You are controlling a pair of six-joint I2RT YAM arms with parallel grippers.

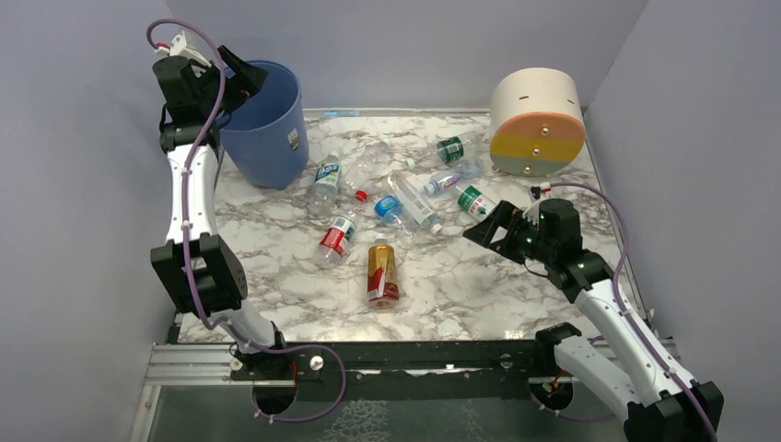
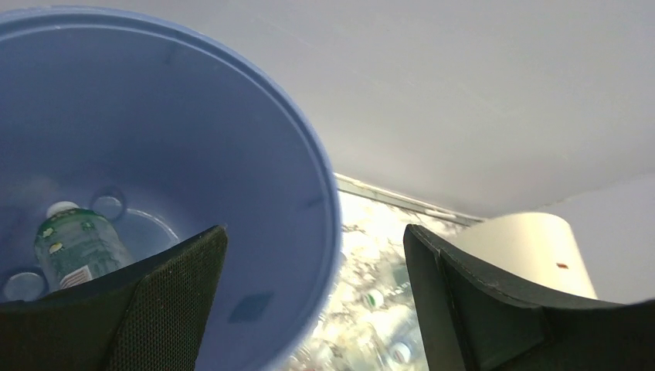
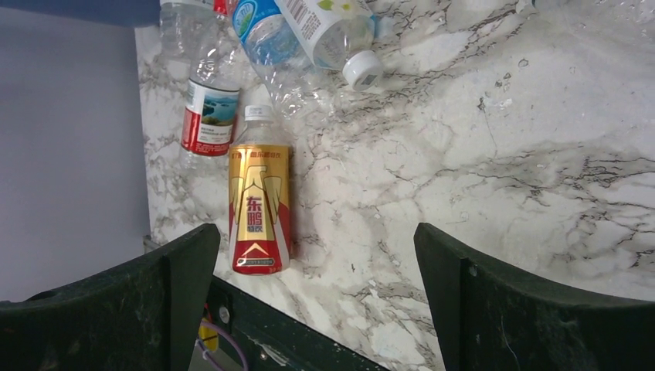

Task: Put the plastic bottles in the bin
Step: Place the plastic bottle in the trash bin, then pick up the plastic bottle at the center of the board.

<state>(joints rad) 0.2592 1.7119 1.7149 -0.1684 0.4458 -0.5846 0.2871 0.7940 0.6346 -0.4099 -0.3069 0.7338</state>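
Top view: left gripper (image 1: pixel 241 78) hangs over the blue bin (image 1: pixel 276 138) at the far left. The loose bottles (image 1: pixel 414 207) lie flat mid-table. The amber bottle (image 1: pixel 381 273) lies lengthwise near-to-far, cap pointing far. The right gripper (image 1: pixel 486 226) is wide open and empty.

Left wrist: jaws spread, holding nothing. A green-label bottle (image 2: pixel 73 243) sits at the bottom of the bin (image 2: pixel 193 116), cap end up in the picture.

Right wrist: jaws apart and empty, amber bottle (image 3: pixel 259 209) between them on the table.

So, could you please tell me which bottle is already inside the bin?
The green-labelled bottle with a white cap, at the bottom of the blue bin; the other bottles lie out on the marble table.
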